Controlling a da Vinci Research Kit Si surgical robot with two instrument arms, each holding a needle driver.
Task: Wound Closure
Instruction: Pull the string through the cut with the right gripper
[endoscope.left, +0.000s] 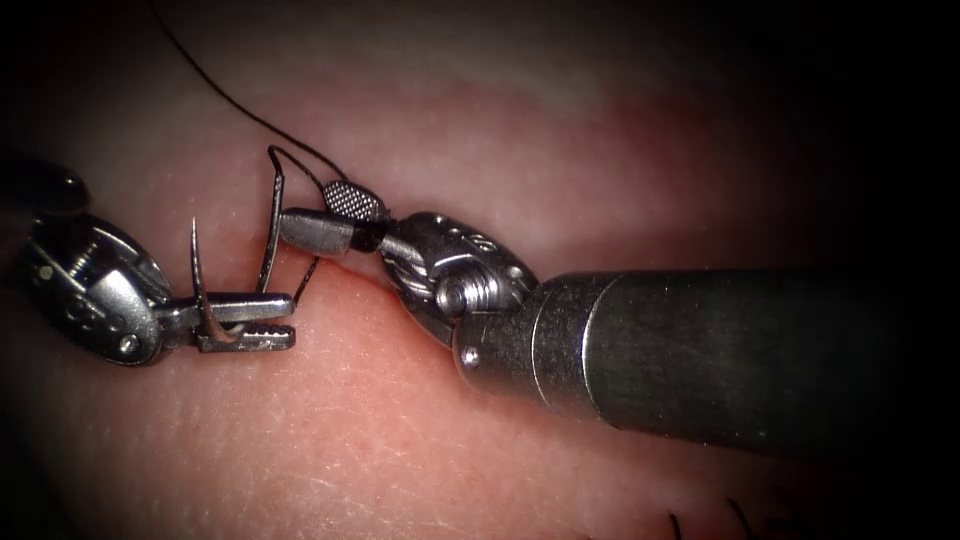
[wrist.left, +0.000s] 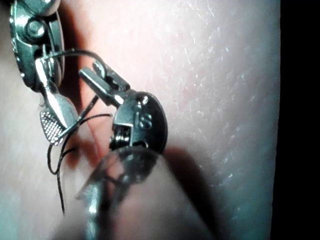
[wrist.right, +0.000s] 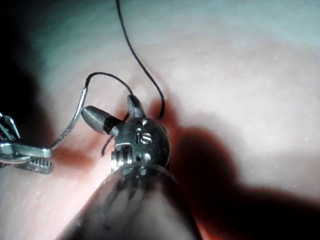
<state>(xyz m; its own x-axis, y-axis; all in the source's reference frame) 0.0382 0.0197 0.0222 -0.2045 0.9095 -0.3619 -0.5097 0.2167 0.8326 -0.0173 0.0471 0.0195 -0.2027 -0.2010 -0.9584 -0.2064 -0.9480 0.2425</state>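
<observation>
Endoscope view: left tool (endoscope.left: 245, 322) has its jaws clamped on the needle (endoscope.left: 270, 235) near mid-curve; tip points up at its left, swaged end arcs up toward the right tool (endoscope.left: 320, 215). Needle is clear of the tissue (endoscope.left: 300, 440), long axis roughly vertical. Right tool's jaws are parted, probably straddling the thread (endoscope.left: 235, 105) near the swage, gripping nothing. Right tool is nearer the cut (endoscope.left: 345, 270).

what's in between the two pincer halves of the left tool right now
The left pincer is shut on the curved needle, gripping it partway along its curve; the point rises clear of the tissue. The clamped stretch itself is covered by the metal.
</observation>
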